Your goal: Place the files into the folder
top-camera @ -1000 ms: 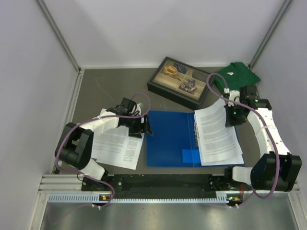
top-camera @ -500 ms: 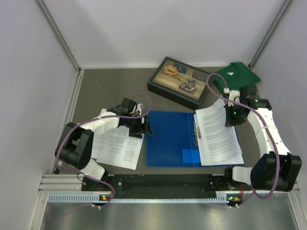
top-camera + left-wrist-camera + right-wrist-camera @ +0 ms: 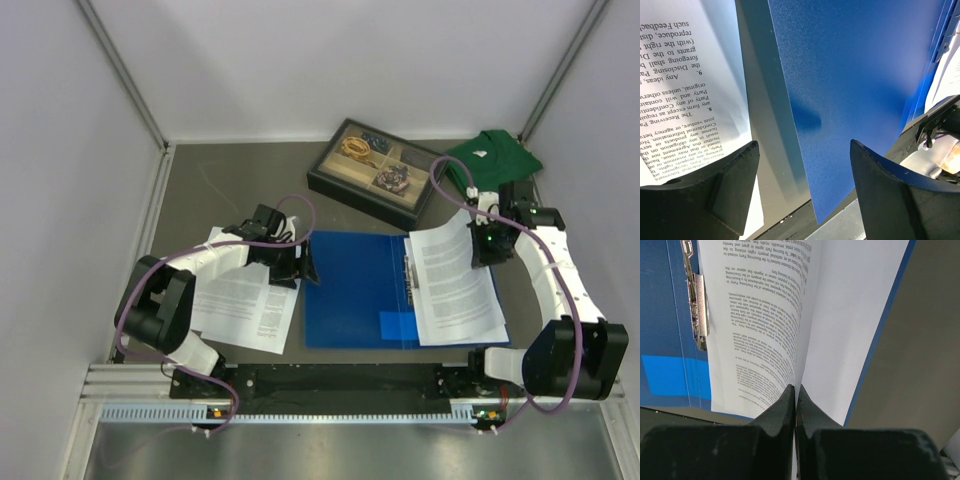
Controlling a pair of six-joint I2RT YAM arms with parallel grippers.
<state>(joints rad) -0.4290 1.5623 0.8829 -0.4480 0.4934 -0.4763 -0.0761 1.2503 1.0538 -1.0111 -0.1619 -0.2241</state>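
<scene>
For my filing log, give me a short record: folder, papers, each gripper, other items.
folder: blue, open flat mid-table
papers inside: printed sheets on its right half
papers outside: loose stack left of the folder
left gripper: open, over the folder's left edge, empty
right gripper: shut on the printed sheets' edge
other: compartment tray, green shirt at the back
</scene>
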